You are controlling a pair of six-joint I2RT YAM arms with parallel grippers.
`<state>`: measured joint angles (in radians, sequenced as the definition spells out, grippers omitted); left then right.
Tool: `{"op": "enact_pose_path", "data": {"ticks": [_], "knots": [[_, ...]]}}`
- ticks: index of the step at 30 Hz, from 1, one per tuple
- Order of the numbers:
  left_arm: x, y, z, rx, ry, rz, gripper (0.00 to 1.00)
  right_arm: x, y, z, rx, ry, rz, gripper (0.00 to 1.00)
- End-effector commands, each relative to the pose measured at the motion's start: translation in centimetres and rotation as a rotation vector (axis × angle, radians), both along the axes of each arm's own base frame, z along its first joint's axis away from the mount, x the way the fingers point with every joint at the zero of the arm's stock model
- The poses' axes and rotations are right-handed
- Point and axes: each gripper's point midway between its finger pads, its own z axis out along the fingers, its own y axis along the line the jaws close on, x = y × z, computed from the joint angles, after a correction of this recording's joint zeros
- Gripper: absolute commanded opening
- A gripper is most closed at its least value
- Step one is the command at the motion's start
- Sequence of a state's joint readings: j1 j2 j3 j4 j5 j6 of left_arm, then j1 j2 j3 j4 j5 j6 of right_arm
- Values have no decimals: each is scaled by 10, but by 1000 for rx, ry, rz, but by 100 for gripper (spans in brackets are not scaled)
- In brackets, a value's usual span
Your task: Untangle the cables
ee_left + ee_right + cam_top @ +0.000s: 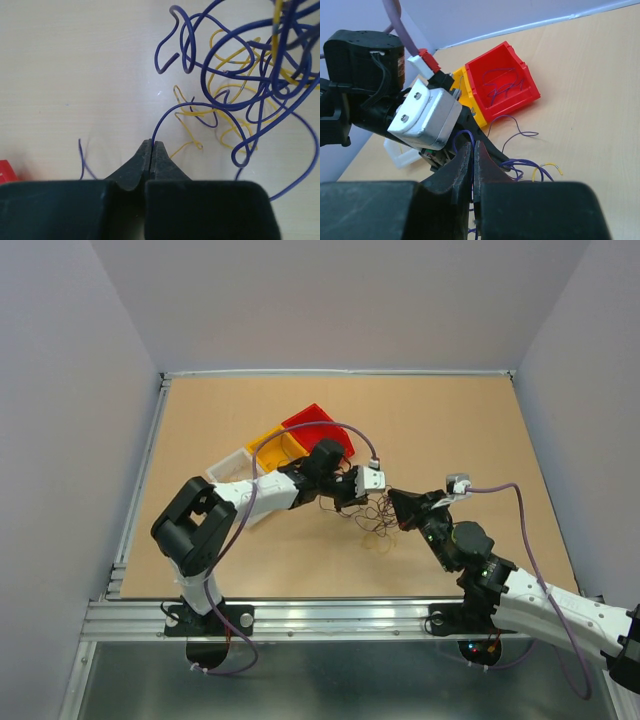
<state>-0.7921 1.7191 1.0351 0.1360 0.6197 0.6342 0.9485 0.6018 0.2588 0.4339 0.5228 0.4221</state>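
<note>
So basically the left gripper [151,148] is clamped tight on a single purple strand [165,113]. The strand pokes straight out from between its tips and curves off into the cables [250,75], a messy purple-and-yellow clump partly raised off the surface [75,75] just ahead of that gripper and off to its right. Pinching one end like that makes sense to me: you get a handle on one wire and can draw it out of the knot. The right gripper [472,150] is closed too, nose to nose with the left one from the other side of the clump. It's probably there to anchor the rest while the other pulls, though I can't tell if it actually has a wire pinched. Beyond it sits a red bin [502,82] with a few purple wires already in it, so I'd guess freed ones get dropped there.
</note>
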Motion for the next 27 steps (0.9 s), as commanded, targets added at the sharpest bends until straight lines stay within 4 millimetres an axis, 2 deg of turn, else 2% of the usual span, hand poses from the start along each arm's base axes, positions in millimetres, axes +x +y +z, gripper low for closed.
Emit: {"op": "enact_pose_path", "data": {"ticks": [1, 3, 4, 6, 7, 8, 10, 14, 16, 17, 24, 27], "knots": [[4, -7, 24, -59, 38, -22, 0, 2, -4, 11, 29, -26, -23, 2], [16, 1, 36, -103, 74, 11, 0, 4, -9, 10, 38, -16, -51, 2], [33, 13, 45, -130, 81, 62, 0, 6, -17, 11, 59, -8, -93, 2], [54, 25, 60, -188, 98, 113, 0, 9, -28, 11, 80, 5, -152, 2], [93, 55, 70, -260, 175, 282, 0, 11, -53, 13, 110, 16, -264, 2], [93, 56, 70, -259, 177, 284, 0, 11, -53, 13, 110, 16, -265, 2], [115, 70, 72, -283, 182, 365, 0, 7, -70, 25, 154, 4, -315, 2], [129, 75, 65, -269, 179, 423, 0, -6, -101, 45, 247, -57, -368, 3], [133, 77, 61, -257, 181, 446, 0, -10, -112, 45, 275, -71, -392, 3], [134, 77, 60, -253, 178, 446, 0, -16, -122, 55, 326, -100, -396, 3], [144, 85, 59, -231, 152, 517, 0, -20, -137, 61, 339, -91, -441, 4], [151, 91, 63, -241, 140, 562, 0, -21, -146, 61, 350, -80, -476, 11]]}}
